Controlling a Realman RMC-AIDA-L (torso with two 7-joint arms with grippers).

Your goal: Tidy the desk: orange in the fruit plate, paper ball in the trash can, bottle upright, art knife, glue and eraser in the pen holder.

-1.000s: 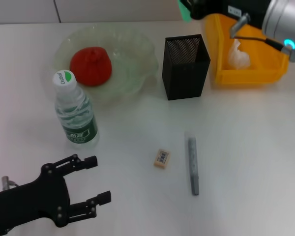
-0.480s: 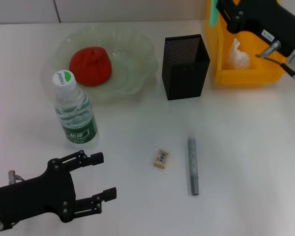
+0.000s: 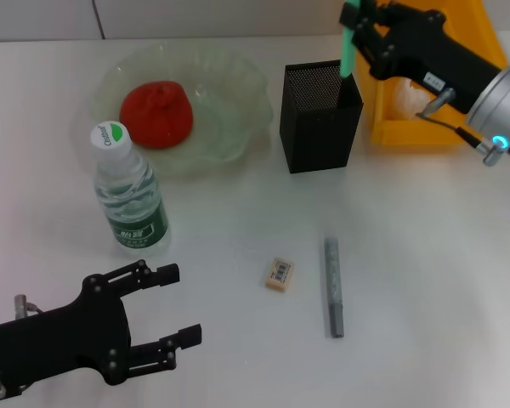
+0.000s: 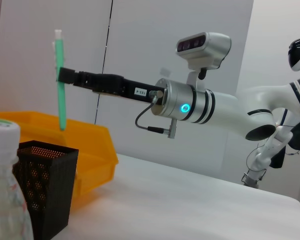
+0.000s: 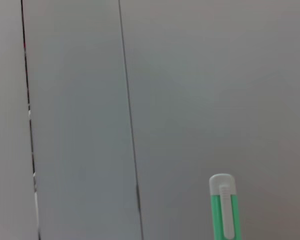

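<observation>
Green art knife [image 3: 347,47] upright in right pincer [image 3: 358,25], above pen holder [image 3: 320,116]

Surface [image 3: 442,255]: smooth matt white. Fruit plate [image 3: 238,85] at 11 o'clock: translucent pale-green glass, glossy, wavy rim. Orange [image 3: 157,113] in it: dull, bumpy skin. Bottle [image 3: 132,200]: clear shiny plastic w/ dark green printed label. Pen holder [image 3: 320,119]: black metal mesh, matt. Trash can [image 3: 408,134] at 1 o'clock: glossy yellow plastic. Eraser [image 3: 279,274]: beige, matt (white paper-like label). Green stick [image 3: 347,51]: smooth plastic. Left tool [image 3: 166,314]: matt black.
</observation>
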